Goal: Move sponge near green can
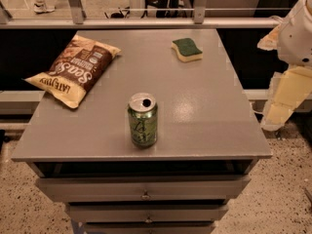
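Approach step — the gripper (282, 101) (apart or together, unclear) hung right of the desk (204, 116); it needed to reach the sponge (187, 49) beyond the can (143, 120).

A brown-and-yellow chip bag (73, 69) lies flat on the far left of the grey bench (204, 121), one corner over the left edge. Below the top are drawers (146, 188); the floor (287, 189) is speckled.
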{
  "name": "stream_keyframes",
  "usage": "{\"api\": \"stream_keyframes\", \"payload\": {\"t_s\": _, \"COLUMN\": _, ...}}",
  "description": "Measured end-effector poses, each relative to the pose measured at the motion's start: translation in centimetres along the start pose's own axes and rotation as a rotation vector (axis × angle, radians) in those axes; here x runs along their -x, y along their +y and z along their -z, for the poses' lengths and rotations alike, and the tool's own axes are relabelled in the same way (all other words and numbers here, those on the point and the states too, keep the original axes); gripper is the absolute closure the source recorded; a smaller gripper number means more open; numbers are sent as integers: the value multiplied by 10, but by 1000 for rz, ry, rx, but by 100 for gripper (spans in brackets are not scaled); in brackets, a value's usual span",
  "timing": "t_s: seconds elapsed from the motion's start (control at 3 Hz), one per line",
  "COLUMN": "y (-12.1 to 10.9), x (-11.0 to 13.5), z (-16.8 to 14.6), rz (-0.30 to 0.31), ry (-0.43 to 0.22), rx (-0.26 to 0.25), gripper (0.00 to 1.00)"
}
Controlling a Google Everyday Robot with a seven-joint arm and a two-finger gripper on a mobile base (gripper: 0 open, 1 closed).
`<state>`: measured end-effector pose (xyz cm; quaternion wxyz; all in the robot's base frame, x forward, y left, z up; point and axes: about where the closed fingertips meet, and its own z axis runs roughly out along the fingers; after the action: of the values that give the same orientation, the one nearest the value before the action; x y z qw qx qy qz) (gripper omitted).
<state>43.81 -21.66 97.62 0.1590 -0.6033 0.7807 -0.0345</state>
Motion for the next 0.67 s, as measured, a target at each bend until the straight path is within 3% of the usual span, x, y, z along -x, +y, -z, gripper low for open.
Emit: {"api": "stream_keyframes", "payload": {"t_s": 0.67, "y": -11, "x": 1, "z": -6, "rz": -12, "ry": -17, "rx": -15, "gripper": 0}}
